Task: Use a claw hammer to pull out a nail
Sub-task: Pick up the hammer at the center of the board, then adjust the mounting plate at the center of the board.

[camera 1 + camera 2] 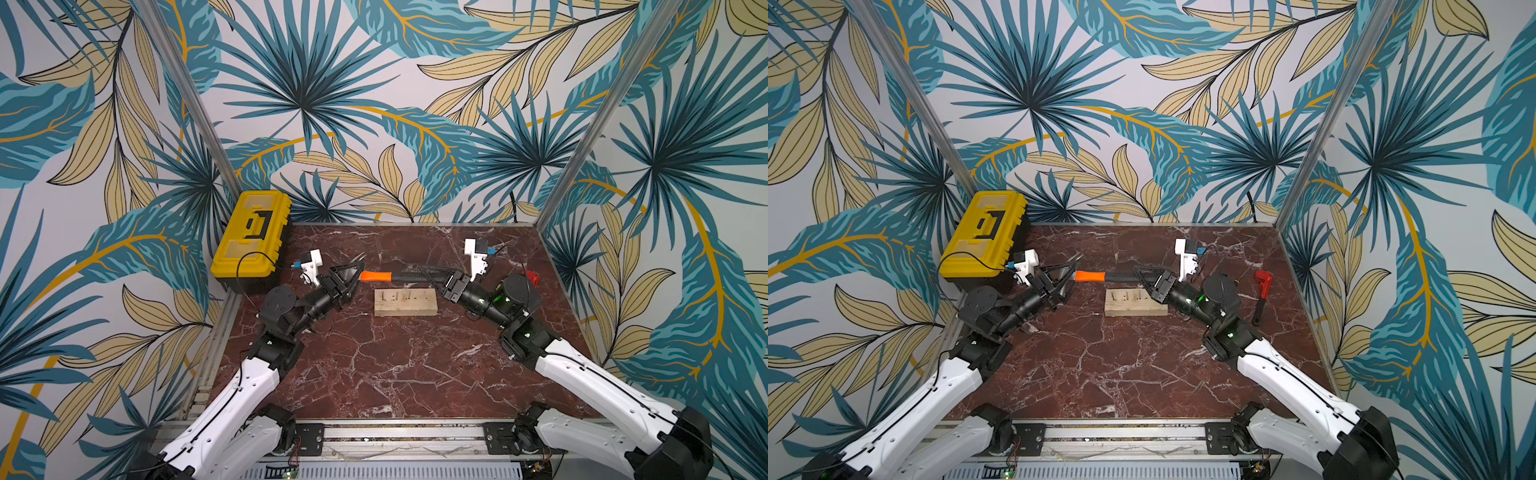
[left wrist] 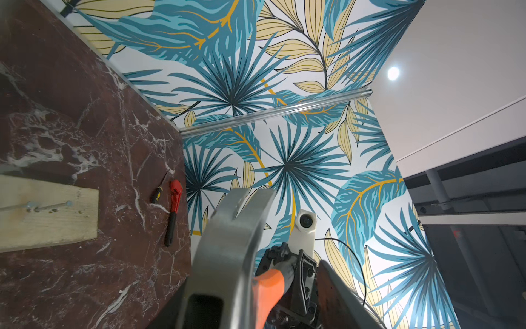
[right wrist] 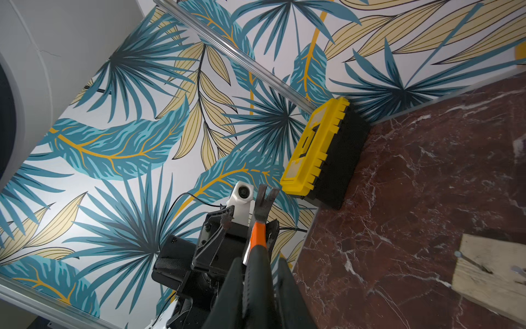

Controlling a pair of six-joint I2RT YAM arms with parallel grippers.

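Hammer: I see the hammer (image 1: 376, 276) held level, clear of the table (image 1: 374, 365). In both top views it runs along the far side of the block (image 1: 405, 302). Its steel head is toward my left arm and its black handle toward my right.
Right gripper: the right gripper (image 1: 430, 276) has its jaws clamped on the black handle (the right wrist view shows the handle running straight out between them, with the orange shaft beyond).
Left gripper: the left gripper (image 1: 358, 274) sits around the head end with its jaws apart. In the right wrist view one of its fingers (image 3: 225, 220) stands clear of the head. The other is close beside the head, and I cannot tell whether it touches.
Nails: the nails (image 1: 399, 296) stand in a row in the block's top, and the hammer is apart from them.
Toolbox: the yellow toolbox (image 1: 249, 232) is shut and sits at the table's back left corner.
Wrench: the red-headed wrench (image 1: 1261, 291) lies on the table beyond my right arm, with a screwdriver (image 2: 159, 190) just beside it.
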